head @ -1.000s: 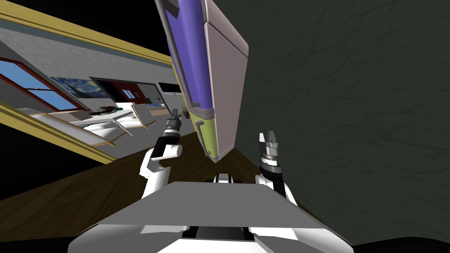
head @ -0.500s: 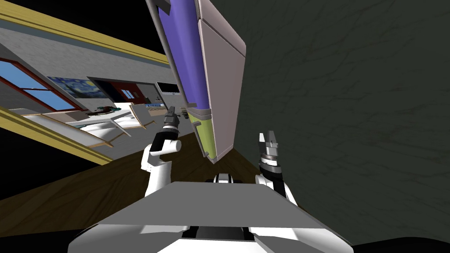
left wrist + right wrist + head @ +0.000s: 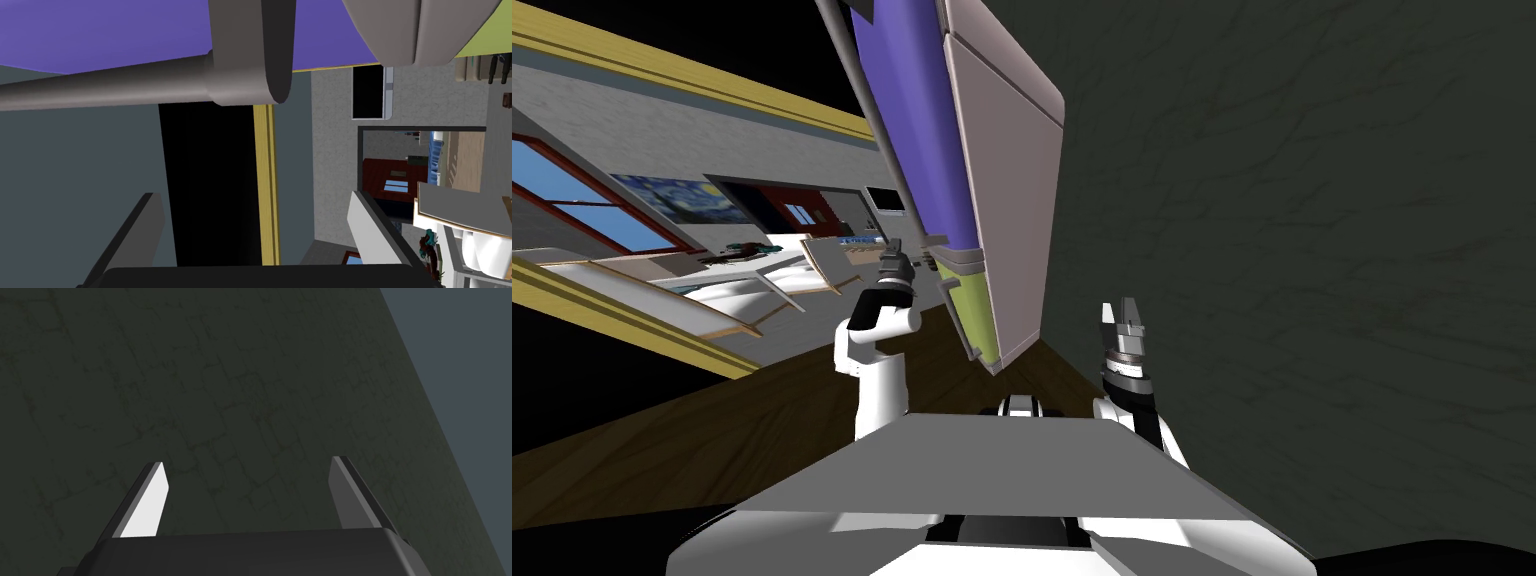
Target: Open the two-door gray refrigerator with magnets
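The refrigerator (image 3: 1002, 180) rises ahead with a pale grey side, a purple upper door (image 3: 912, 120) and a yellow-green lower door (image 3: 974, 310). My left gripper (image 3: 891, 256) is raised beside the lower end of the upper door's handle. In the left wrist view its fingers (image 3: 135, 235) stand open, with the grey handle bar (image 3: 115, 87) and its mount (image 3: 250, 50) just beyond the tips, not between them. The purple door (image 3: 100, 30) lies behind the bar. My right gripper (image 3: 1122, 318) hangs open next to the dark wall (image 3: 200, 388), holding nothing.
A dark green-grey wall (image 3: 1292, 250) stands close on the right, running behind the refrigerator. Wooden floor (image 3: 712, 430) spreads to the left. Farther off are a white table (image 3: 762, 275), a window (image 3: 572, 200), a painting (image 3: 677, 200) and a doorway (image 3: 802, 210). Black areas lie beyond the wall edges.
My left arm has lifted and reached forward, bringing its gripper nearer the upper door's handle end. The whole head view has swung slightly. My right arm has not moved.
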You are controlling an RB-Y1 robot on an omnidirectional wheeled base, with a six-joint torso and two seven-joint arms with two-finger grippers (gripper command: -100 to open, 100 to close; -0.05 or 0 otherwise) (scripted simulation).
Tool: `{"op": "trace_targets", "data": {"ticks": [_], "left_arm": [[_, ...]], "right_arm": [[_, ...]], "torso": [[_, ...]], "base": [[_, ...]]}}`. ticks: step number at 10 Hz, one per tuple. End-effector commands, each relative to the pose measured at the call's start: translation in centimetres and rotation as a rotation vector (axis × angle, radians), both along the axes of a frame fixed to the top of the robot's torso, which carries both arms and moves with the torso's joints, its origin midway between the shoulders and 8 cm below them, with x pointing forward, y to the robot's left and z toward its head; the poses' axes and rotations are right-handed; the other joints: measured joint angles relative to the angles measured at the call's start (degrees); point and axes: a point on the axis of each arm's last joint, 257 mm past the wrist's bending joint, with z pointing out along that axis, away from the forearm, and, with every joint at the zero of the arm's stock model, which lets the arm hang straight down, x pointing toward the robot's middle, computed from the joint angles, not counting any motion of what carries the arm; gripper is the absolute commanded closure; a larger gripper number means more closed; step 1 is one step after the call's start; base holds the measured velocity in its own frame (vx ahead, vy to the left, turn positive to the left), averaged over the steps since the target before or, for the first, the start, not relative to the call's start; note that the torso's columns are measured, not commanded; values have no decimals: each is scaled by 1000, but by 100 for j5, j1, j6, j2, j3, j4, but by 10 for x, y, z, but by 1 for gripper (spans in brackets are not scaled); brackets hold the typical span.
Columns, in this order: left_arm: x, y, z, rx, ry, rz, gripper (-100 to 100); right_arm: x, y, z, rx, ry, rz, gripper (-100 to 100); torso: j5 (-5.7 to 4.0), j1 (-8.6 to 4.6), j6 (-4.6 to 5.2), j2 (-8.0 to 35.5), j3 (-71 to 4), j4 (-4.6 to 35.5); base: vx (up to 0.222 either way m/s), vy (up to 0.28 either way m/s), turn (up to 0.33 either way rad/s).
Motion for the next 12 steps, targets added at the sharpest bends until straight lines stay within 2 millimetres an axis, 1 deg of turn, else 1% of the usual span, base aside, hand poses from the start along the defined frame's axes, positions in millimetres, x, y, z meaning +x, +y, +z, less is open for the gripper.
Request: {"op": "trace_targets", "data": {"ticks": [1, 3, 4, 8, 12], "left_arm": [[7, 13, -3, -49, 24, 16, -100], [12, 26, -1, -102, 39, 32, -100], [13, 27, -2, -104, 43, 32, -100], [20, 47, 0, -198, 71, 50, -100], [24, 59, 2, -259, 89, 57, -100]], "right_arm": [[0, 0, 0, 0, 0, 0, 0], [0, 0, 0, 0, 0, 0, 0], [0, 0, 0, 0, 0, 0, 0], [0, 0, 0, 0, 0, 0, 0], [0, 0, 0, 0, 0, 0, 0]], "torso": [[-3, -10, 1, -6, -4, -2], [0, 4, 0, 1, 0, 0], [0, 0, 0, 3, 1, 1], [-3, -9, 1, -4, -3, -2], [3, 10, -1, 1, 1, 0]], "base": [[45, -72, 0], [35, -65, -5], [22, -56, 0], [35, -72, -4], [33, -56, -4]]}}
